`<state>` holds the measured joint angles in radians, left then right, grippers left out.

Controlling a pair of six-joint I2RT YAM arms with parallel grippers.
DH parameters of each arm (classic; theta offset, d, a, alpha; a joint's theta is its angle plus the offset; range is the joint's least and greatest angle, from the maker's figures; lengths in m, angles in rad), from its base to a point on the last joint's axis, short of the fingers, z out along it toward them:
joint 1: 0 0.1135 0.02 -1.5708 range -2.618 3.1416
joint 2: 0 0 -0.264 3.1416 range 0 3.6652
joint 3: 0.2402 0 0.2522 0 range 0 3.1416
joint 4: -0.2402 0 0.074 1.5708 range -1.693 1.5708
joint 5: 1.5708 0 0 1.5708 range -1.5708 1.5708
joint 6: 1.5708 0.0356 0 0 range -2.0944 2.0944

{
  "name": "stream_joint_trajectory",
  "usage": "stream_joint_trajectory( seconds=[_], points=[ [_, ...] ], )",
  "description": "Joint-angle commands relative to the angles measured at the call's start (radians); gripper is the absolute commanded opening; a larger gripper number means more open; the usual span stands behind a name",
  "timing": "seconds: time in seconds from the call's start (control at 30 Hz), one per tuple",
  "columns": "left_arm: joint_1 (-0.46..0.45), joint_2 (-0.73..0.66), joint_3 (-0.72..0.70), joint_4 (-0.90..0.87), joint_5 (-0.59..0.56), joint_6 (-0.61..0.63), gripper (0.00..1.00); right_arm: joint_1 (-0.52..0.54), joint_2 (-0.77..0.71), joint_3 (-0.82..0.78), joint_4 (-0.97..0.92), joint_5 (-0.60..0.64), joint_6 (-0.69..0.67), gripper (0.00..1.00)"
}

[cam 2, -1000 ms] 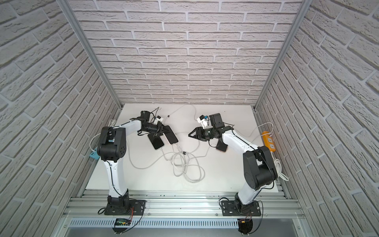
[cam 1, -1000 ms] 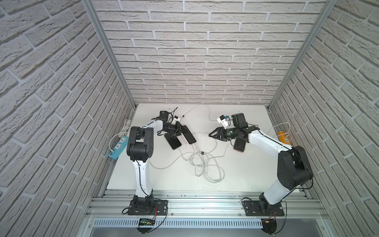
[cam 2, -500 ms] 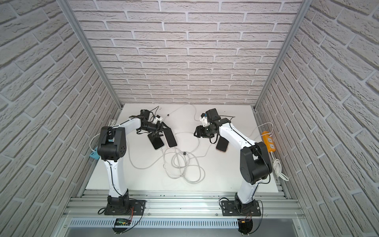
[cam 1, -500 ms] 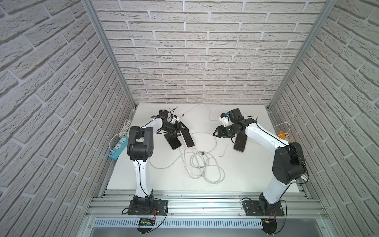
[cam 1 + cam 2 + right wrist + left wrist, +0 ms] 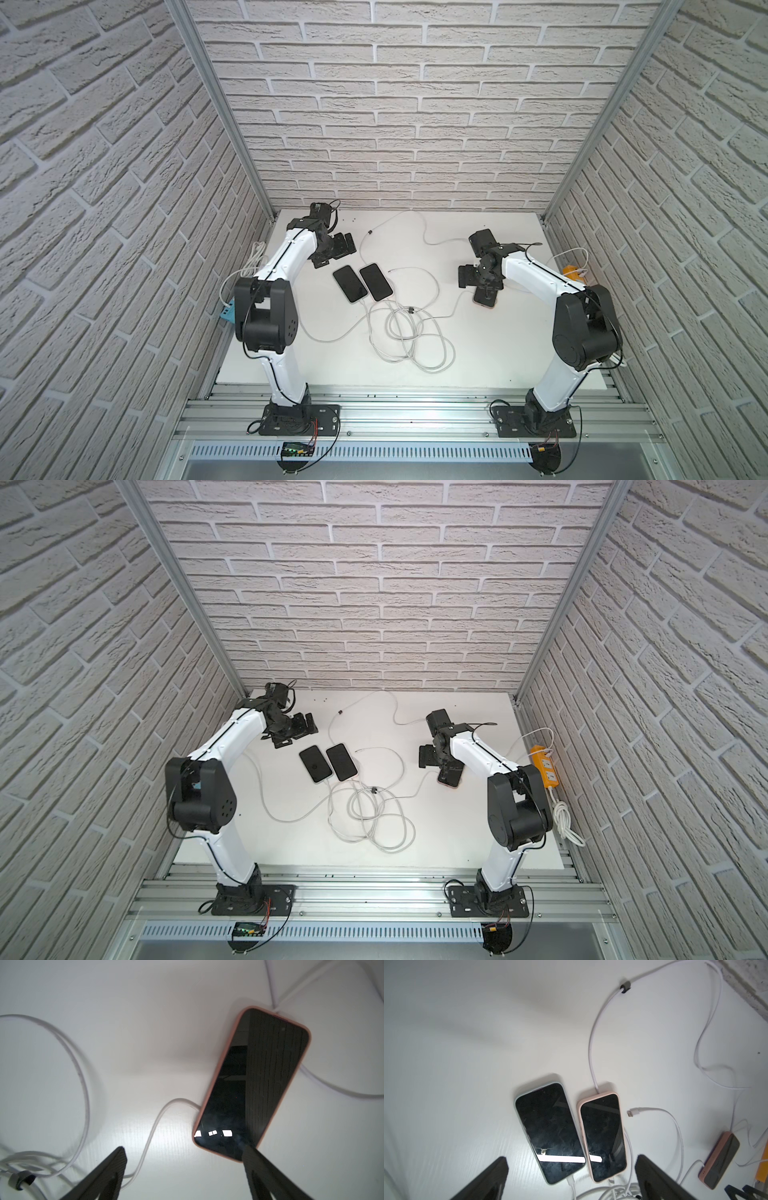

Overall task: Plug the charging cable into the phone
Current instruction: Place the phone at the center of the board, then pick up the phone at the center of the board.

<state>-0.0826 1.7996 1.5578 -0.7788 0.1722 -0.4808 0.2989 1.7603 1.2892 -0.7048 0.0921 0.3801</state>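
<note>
Two phones lie side by side, screens up: one in a pale green case (image 5: 350, 284) (image 5: 550, 1132) and one in a pink case (image 5: 375, 281) (image 5: 602, 1136). A white charging cable (image 5: 572, 1185) reaches the near end of each. A loose white connector (image 5: 630, 1114) (image 5: 390, 270) lies beside the pink one. My left gripper (image 5: 334, 249) (image 5: 571, 1158) is open and empty, behind and left of this pair. A third phone (image 5: 253, 1084) (image 5: 486, 297) in a pink case lies under my open, empty right gripper (image 5: 478, 277) (image 5: 185, 1148). A cable (image 5: 164, 1111) meets its edge; I cannot tell if it is plugged in.
A tangle of white cable loops (image 5: 409, 332) lies on the white table (image 5: 332, 365) in front of the phones. Another cable with a dark clip on it runs toward the back. An orange power strip (image 5: 547, 766) sits at the right edge, a blue one (image 5: 227, 320) at the left.
Both grippers have opened wide. The left one has drawn back from above the two phones toward the far left. The right one has shifted right, over the third phone.
</note>
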Motion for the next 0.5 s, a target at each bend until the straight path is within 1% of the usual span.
stream_joint_trajectory(
  seconds=[0.0,0.13,0.2,0.3,0.37,0.43,0.47],
  points=[
    [-0.077,-0.105,-0.119,0.039,0.018,-0.044,0.98,-0.038,-0.028,-0.034,0.015,0.038,0.066,0.92],
    [-0.214,-0.233,-0.245,0.063,0.028,-0.042,0.98,-0.048,0.008,-0.024,0.02,0.031,0.099,0.94],
    [-0.26,-0.298,-0.319,0.087,0.038,-0.057,0.98,-0.048,0.035,-0.012,0.021,0.018,0.116,0.98],
    [-0.284,-0.399,-0.436,0.128,0.052,-0.104,0.98,-0.048,0.08,0.008,0.016,0.027,0.14,0.98],
    [-0.287,-0.449,-0.501,0.153,0.073,-0.128,0.98,-0.048,0.102,0.023,0.007,0.059,0.164,0.99],
    [-0.292,-0.483,-0.543,0.153,0.078,-0.135,0.98,-0.048,0.126,0.044,-0.017,0.11,0.211,1.0],
    [-0.294,-0.503,-0.56,0.147,0.073,-0.139,0.98,-0.049,0.137,0.054,-0.025,0.115,0.223,1.0]
  ],
)
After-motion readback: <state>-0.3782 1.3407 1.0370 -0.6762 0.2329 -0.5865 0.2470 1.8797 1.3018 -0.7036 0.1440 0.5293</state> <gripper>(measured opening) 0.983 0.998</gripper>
